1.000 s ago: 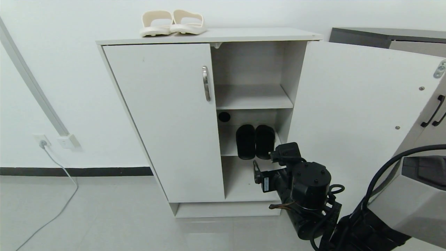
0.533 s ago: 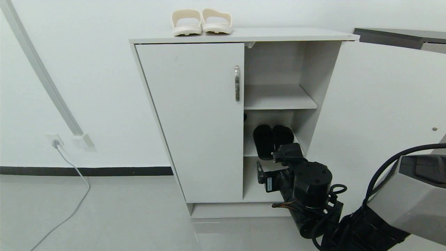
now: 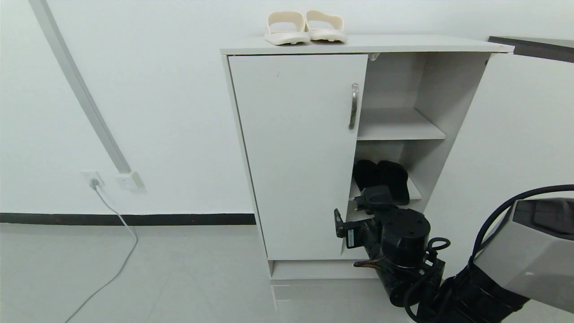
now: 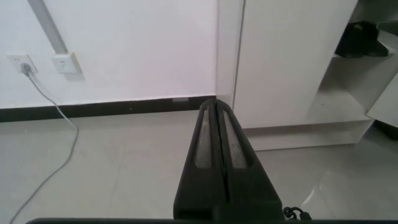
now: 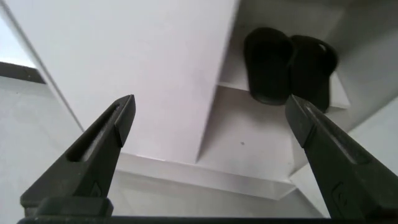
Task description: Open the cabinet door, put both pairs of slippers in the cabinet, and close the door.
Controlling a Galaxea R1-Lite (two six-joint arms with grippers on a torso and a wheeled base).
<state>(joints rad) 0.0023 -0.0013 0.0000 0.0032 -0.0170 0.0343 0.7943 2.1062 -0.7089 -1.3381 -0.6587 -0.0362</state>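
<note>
Showing the cabinet (image 3: 448,43) with its right door (image 3: 515,134) swung wide for access and its left door (image 3: 296,152) shut. Black slippers (image 3: 385,177) sit side by side on the middle shelf. Cream slippers (image 3: 306,28) rest on the cabinet top, not yet stowed. The right gripper (image 5: 209,102) hangs near the lower opening, jaws spread and empty, presumably free for that second pair. Only its wrist view makes the spread plain. The left wrist view shows the left gripper (image 4: 215,107), jaws pressed together, above the floor left of the cabinet.

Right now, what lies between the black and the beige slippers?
In the head view: a bare shelf and the cabinet top, between black slippers and beige slippers.
</note>
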